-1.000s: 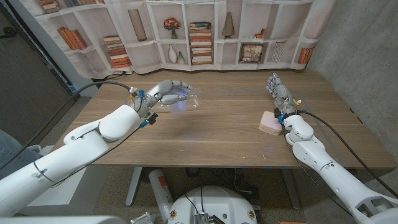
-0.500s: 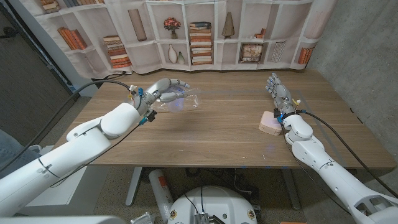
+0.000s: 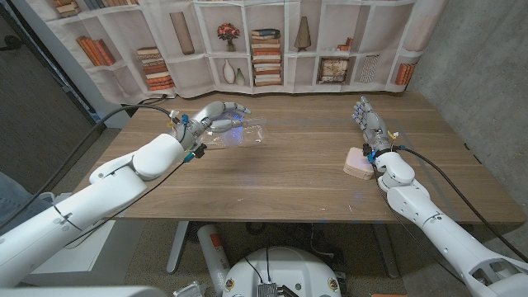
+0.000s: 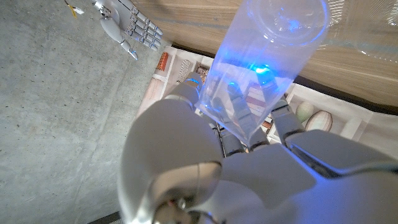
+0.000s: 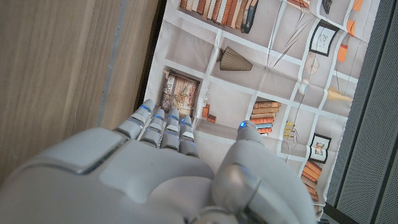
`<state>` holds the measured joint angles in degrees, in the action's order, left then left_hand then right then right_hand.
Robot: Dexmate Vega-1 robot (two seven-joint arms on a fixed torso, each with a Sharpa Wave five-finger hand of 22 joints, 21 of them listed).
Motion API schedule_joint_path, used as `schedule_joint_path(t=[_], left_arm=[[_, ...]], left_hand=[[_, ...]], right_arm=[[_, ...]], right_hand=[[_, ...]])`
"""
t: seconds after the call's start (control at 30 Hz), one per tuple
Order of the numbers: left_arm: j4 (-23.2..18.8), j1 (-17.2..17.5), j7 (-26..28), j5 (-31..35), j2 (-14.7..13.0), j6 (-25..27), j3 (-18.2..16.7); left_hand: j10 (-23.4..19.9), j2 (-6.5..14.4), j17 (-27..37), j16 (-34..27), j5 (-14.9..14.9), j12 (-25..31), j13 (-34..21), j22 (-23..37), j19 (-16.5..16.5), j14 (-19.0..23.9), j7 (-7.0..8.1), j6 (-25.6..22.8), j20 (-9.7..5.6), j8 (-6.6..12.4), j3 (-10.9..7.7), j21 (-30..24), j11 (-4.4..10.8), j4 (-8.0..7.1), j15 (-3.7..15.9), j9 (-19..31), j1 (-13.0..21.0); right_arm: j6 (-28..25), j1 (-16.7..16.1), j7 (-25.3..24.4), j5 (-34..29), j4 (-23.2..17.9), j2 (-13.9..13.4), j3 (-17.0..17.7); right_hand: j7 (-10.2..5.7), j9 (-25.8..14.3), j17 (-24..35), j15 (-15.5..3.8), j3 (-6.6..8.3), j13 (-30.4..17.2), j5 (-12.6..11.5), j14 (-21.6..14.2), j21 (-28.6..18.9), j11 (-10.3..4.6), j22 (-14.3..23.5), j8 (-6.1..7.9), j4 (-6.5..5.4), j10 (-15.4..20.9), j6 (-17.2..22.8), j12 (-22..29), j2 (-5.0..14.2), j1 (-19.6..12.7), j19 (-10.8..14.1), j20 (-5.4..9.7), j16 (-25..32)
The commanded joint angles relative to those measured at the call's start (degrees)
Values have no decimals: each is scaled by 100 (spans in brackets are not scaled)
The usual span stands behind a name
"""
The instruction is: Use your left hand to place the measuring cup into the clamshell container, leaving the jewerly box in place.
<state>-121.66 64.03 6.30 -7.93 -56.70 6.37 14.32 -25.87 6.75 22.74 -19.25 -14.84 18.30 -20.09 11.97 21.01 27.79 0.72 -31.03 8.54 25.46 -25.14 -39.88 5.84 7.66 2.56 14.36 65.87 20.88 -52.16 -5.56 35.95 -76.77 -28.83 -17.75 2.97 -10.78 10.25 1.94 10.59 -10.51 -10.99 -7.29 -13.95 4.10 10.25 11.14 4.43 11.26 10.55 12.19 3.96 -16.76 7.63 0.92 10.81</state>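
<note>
The clamshell [image 3: 247, 134], clear plastic, lies open on the table's [image 3: 280, 177] far left part; whether anything lies in it cannot be told. Above it the left hand [image 3: 213, 120] grips the cup [image 4: 261, 62], a clear cylinder lit blue. The right hand [image 3: 369, 124] holds nothing, fingers straight, beside the pink box [image 3: 358, 163].

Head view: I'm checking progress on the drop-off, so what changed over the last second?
The left robot hand, holding the clear measuring cup, edged slightly away from the robot, above the clamshell container. It has not let go. The right robot hand and the jewelry box beside it stayed put.
</note>
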Motion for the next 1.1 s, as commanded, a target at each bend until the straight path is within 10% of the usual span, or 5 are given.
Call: schedule_joint_path(t=[0.03,1.1], left_arm=[[184,-124,-28,-54,11,-34,15],[496,-464,5,-47,8,107,71]], left_hand=[[-42,25,23,24,-4,2,-23,18,-53,7,30,-43,3,13,-53,-36,49,5,94,1,-14],[-136,13,59,52,15,-22,-72,12,-130,22,61,-164,-24,57,-124,-120,105,27,138,-41,-18]], right_arm=[[-28,4,-8,-14,-41,-3,-19],[-86,1,-99,-68,-93,9,-48]], right_hand=[[9,-18,25,-9,9,-20,6,-33,11,9,25,22,31,47,66,23,-4,-69,64,11,11],[9,-18,25,-11,8,-20,10,-38,46,2,26,21,43,57,72,20,4,-64,97,12,3]])
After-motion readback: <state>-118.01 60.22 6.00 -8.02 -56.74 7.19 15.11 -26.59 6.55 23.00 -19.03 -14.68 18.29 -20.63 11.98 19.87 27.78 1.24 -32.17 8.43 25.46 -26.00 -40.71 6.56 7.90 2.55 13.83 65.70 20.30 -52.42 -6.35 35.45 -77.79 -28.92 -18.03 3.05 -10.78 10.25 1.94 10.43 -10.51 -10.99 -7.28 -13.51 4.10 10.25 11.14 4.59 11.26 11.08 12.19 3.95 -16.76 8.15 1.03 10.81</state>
